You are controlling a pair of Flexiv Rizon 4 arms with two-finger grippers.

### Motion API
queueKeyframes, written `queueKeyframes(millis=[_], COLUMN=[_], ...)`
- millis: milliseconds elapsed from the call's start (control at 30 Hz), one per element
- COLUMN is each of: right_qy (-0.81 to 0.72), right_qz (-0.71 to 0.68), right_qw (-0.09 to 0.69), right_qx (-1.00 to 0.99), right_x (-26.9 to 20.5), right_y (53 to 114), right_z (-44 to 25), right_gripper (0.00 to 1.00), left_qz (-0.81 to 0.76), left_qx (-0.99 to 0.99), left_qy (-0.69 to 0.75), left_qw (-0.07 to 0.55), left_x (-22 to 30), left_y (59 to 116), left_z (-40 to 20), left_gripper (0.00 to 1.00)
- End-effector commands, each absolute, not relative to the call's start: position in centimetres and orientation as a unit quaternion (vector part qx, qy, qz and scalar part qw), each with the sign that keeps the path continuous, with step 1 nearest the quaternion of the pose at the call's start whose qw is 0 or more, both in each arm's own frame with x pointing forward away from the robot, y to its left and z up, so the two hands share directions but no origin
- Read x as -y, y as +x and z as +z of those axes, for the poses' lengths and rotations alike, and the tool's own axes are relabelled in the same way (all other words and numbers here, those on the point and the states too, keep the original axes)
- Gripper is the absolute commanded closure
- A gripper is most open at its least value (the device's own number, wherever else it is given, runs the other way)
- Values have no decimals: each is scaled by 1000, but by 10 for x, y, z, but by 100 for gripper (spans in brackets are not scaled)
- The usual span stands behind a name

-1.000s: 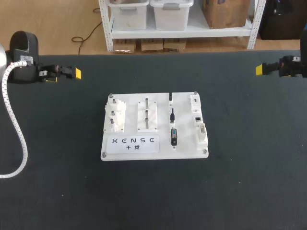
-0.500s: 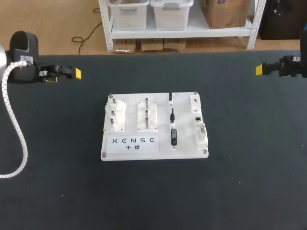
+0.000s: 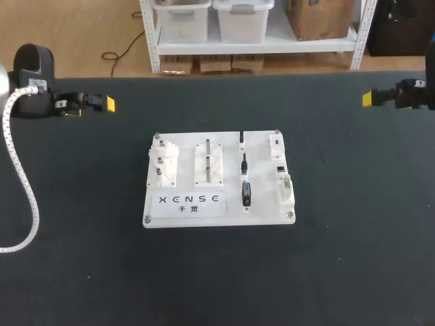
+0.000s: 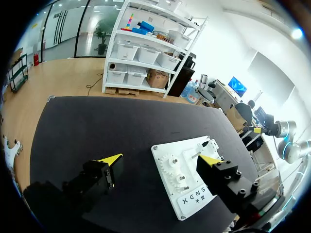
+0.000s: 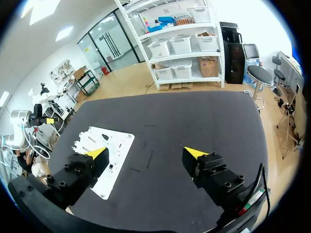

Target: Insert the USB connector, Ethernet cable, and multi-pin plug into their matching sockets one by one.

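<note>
A white practice board (image 3: 217, 216) lies mid-table. Down its right-middle strip sit a thin USB connector (image 3: 242, 139), a small Ethernet cable plug (image 3: 244, 163) and a black multi-pin plug (image 3: 246, 193). Three white sockets (image 3: 280, 166) line its right edge. My left gripper (image 3: 107, 104) hovers at the far left, open and holding nothing; in its wrist view the left gripper (image 4: 160, 159) faces the board (image 4: 192, 199) from a distance. My right gripper (image 3: 370, 98) hovers at the far right, also open and holding nothing. In its own wrist view the right gripper (image 5: 146, 153) has the board (image 5: 119, 145) off to the left.
The board also carries a white gear fixture (image 3: 163, 163) at its left and one holder with upright metal pegs in the middle. A white corrugated hose (image 3: 24, 197) from my left arm hangs over the black table (image 3: 353, 224) at the left.
</note>
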State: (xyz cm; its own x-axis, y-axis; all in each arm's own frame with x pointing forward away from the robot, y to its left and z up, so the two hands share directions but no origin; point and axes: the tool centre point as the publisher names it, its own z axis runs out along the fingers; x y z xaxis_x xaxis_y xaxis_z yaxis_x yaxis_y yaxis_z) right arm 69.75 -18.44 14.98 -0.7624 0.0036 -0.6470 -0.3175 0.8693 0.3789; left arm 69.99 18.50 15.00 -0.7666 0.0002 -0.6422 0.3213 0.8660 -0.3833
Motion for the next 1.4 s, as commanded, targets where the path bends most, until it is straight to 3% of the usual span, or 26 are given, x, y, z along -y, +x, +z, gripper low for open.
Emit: queueKeyframes(millis=[33, 833, 1400], right_qy=[-87, -87, -69], right_qz=[240, 240, 38], right_qw=[334, 334, 298], right_qx=[-907, -907, -951], right_x=[184, 184, 64], right_y=[698, 698, 682], right_z=[149, 149, 164], right_gripper=[0, 0, 0], left_qz=[-243, -243, -243], left_qx=[-908, -908, -908], left_qy=[89, 89, 89], left_qw=[330, 330, 330], left_x=[-185, -185, -185], left_y=[700, 700, 700], left_z=[150, 150, 150], left_gripper=[0, 0, 0])
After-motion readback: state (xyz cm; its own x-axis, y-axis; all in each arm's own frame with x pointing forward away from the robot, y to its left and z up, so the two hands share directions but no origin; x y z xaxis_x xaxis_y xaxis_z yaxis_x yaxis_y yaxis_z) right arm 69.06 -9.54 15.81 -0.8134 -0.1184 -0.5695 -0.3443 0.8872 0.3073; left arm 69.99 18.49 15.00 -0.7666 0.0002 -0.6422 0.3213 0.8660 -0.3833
